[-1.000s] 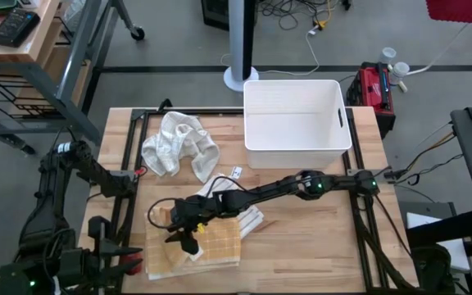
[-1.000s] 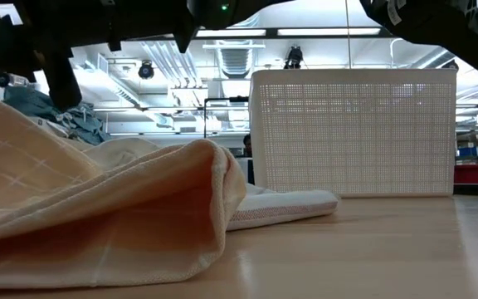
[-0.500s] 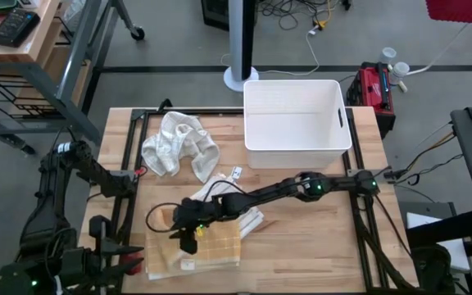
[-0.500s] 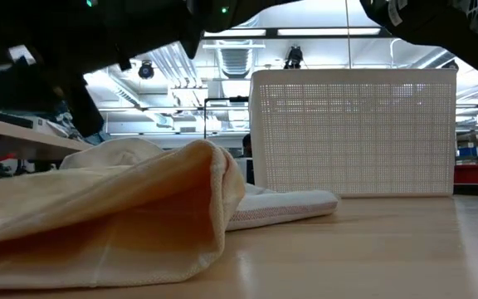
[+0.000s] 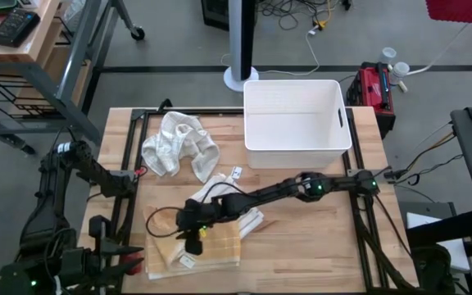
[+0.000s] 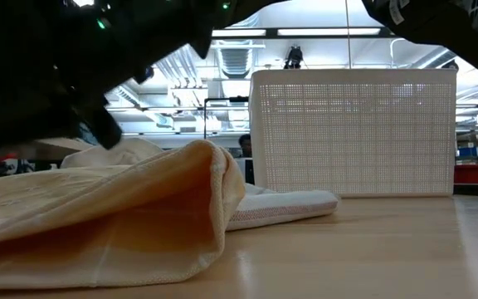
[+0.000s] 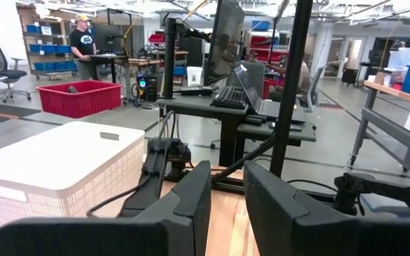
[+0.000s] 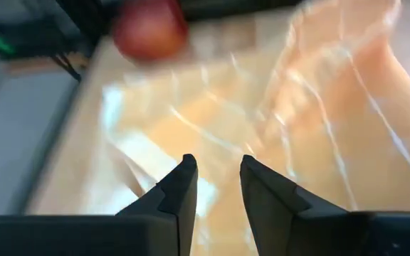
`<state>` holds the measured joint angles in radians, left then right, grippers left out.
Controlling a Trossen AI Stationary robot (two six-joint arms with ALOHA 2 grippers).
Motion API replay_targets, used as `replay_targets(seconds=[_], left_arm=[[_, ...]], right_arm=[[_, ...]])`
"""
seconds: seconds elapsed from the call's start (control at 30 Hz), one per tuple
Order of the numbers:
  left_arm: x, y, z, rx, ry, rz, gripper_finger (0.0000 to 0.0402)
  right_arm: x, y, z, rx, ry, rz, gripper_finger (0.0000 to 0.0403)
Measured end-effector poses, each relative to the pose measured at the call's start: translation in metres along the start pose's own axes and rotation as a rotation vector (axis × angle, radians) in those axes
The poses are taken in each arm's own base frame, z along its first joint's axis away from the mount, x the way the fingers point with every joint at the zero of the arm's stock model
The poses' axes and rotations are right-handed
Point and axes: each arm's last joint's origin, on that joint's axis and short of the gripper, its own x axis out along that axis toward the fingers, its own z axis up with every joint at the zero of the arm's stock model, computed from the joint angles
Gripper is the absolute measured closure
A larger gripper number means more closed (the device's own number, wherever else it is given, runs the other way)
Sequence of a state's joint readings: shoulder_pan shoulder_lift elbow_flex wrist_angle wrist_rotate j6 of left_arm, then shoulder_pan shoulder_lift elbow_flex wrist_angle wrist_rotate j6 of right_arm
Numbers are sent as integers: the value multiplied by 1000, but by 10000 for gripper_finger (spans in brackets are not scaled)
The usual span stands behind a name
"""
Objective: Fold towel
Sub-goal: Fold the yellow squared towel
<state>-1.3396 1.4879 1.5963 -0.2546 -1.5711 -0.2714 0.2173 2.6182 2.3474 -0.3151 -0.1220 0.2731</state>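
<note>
**Right hand over the peach towel at the near-left of the bench**

Nearest you, the left hand (image 7: 223, 206) sits parked off the bench's near-left corner, its fingers drawn close with only a narrow gap and nothing between them. Just past it, the peach towel (image 5: 211, 244) lies folded near the bench's (image 5: 318, 246) front edge, one layer lapped over another with a rounded fold standing up in the low view. The right hand (image 5: 191, 236) hangs right over the towel's left part; in its wrist view its fingers (image 8: 173, 195) stand slightly apart above the cloth, and you cannot tell whether they pinch any of it. To the right of the towel you have open wood as far as the black rails along the bench's right side. Farther back on the left lies a crumpled white cloth (image 5: 179, 143). At the far edge stands the white basket (image 5: 340, 123), with nothing in it, close to the back rim.
</note>
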Motion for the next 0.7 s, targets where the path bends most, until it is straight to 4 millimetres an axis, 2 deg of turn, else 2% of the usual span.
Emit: replay_targets(seconds=[0.13, 0.27, 0.37, 0.5, 0.7], left_arm=[[3, 0, -8, 19, -1, 10, 325], [25, 2, -26, -13, -10, 80, 325], [43, 5, -42, -69, -20, 134, 325], [60, 9, -68, -131, -3, 136, 325], [70, 20, -109, -242, 19, 143, 325]], right_arm=[[-1, -5, -12, -49, 119, -75, 315], [-7, -13, -18, -46, 230, -102, 336], [-23, -12, -11, -55, 281, -114, 353], [-43, -3, -2, -106, 330, -111, 375], [-61, 27, -13, -196, 496, -30, 396]])
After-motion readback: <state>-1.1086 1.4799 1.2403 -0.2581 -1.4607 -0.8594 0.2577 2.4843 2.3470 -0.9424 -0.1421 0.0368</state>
